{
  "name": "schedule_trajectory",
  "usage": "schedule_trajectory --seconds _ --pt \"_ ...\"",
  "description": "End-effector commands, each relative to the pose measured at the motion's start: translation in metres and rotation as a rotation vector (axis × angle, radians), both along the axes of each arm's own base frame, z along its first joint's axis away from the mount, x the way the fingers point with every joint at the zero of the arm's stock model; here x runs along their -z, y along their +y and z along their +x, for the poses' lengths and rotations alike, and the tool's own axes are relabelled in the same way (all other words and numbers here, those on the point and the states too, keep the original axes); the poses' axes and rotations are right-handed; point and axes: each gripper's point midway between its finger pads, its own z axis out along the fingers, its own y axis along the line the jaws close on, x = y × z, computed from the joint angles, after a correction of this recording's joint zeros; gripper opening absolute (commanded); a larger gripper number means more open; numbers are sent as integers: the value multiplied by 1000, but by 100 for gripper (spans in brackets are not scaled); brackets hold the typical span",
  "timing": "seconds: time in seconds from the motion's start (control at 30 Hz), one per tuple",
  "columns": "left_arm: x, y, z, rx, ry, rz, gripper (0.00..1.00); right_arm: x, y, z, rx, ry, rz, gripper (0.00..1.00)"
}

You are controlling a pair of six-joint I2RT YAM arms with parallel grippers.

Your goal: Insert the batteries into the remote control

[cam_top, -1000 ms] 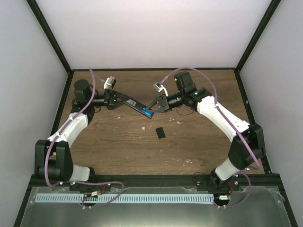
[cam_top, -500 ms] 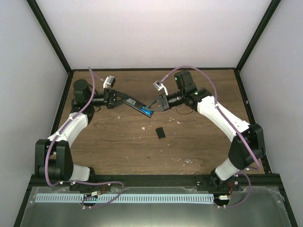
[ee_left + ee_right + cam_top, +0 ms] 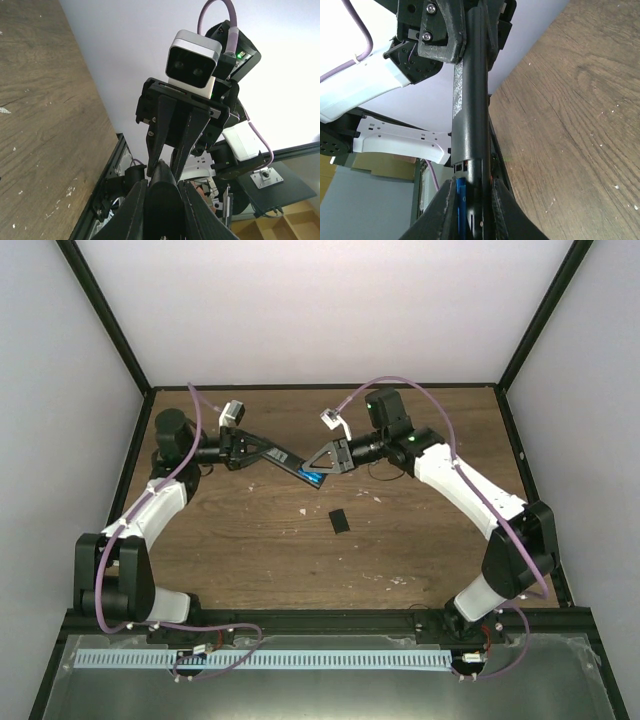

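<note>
The remote control (image 3: 292,466) is a slim black bar held in the air between both arms. My left gripper (image 3: 272,455) is shut on its far-left end, seen between the jaws in the left wrist view (image 3: 162,182). My right gripper (image 3: 318,473) is shut across the other end, where the open slot is. In the right wrist view the remote control (image 3: 470,100) runs up from my right gripper (image 3: 472,182). A blue battery (image 3: 461,200) lies in the slot beside the left finger, and blue shows there from above as the batteries (image 3: 314,478). I cannot tell how many batteries are in the slot.
A small squarish black cover piece (image 3: 339,521) lies on the wooden table (image 3: 250,550) just in front of the grippers. Black frame posts and white walls close in the back and sides. Purple cables loop over both wrists.
My right gripper has crept a little left along the remote's slot end and narrowed slightly. The left arm and the remote have stayed still.
</note>
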Motion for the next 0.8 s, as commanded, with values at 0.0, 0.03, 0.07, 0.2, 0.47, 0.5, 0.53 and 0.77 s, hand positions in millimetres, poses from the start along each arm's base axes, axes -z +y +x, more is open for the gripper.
schedule_trajectory --seconds 0.0,0.03,0.07,0.2,0.47,0.5,0.53,0.77 --pt "-1 -3 -6 30 -14 -4 0 -2 9 4 -8 -69 11 11" --pt "-2 -3 -6 29 -16 -4 0 -3 10 3 -10 -73 13 11" --pt "-2 -3 -6 30 -17 -5 0 -3 10 3 -13 -76 14 11" --pt "-2 -3 -6 30 -16 -5 0 -7 7 2 2 -100 7 12" --pt "2 -3 -1 21 -32 1 0 -26 -11 8 101 -177 -17 33" --pt "3 -3 0 16 -40 5 0 -27 -16 12 134 -190 -33 37" --pt "5 -3 2 7 -43 12 0 -27 -21 14 162 -200 -42 41" --pt "42 3 16 -82 -30 153 0 18 -77 47 472 -269 -316 52"
